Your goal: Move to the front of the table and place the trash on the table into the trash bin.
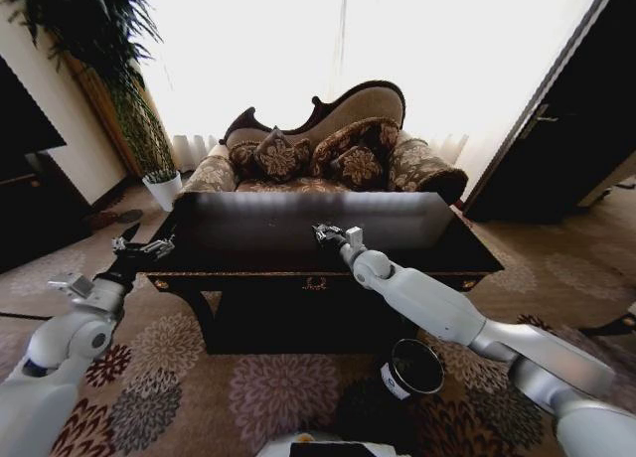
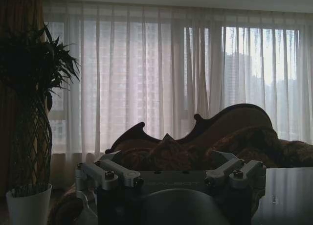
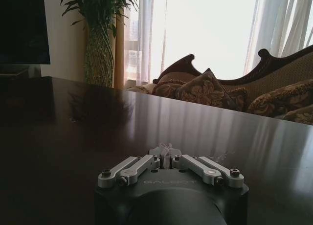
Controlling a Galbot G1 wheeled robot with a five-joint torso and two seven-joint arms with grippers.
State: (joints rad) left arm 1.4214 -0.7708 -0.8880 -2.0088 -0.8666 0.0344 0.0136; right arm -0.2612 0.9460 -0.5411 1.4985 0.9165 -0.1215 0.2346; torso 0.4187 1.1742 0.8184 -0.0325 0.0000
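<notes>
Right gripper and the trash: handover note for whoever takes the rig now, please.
Right gripper: out over the middle of the table, fingers shut on a small white tissue piece.
Left gripper: open, holding nothing, hovering off the table's left end.
Trash bin: on the carpet in front of the table, below the right arm, open at the top.
Done: robot is at the table front and one tissue piece is pinched.
Left: carry that piece to the bin and release it. I can't make out other trash on the glossy top; check before ending.
</notes>
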